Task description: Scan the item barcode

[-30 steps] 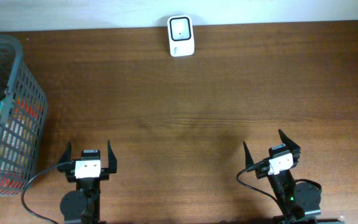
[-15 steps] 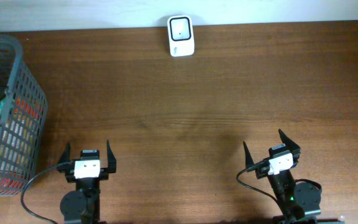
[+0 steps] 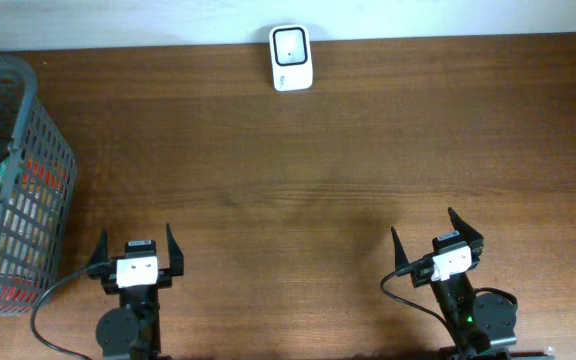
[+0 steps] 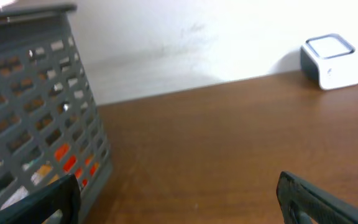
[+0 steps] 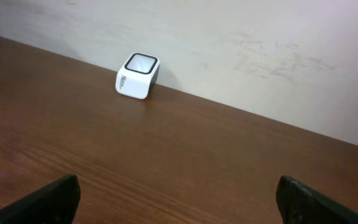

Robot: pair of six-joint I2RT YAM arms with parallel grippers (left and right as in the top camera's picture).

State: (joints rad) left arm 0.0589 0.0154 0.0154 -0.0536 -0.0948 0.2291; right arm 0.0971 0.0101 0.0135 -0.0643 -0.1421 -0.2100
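Right now I'm watching the left hand (image 3: pixel 136 240) and right hand (image 3: pixel 423 228) sitting wide open and empty — scanner (image 3: pixel 291 58) standing at the far edge of the table (image 3: pixel 298 170) (basket (image 3: pixel 28 130) at left).

Brown wood-grain table (image 3: pixel 368 150) with a faint sheen; grey matt plastic lattice basket (image 3: pixel 48 190); smooth white plastic scanner (image 3: pixel 291 58).

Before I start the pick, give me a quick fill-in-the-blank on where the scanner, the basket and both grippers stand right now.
1. The white barcode scanner stands at the table's far edge, close to the pale ____ behind it.
2. The grey mesh basket sits on the ____ side of the table, nearer the left gripper.
3. The left gripper and the right gripper are both ____ and hold nothing.

Missing words: wall; left; open
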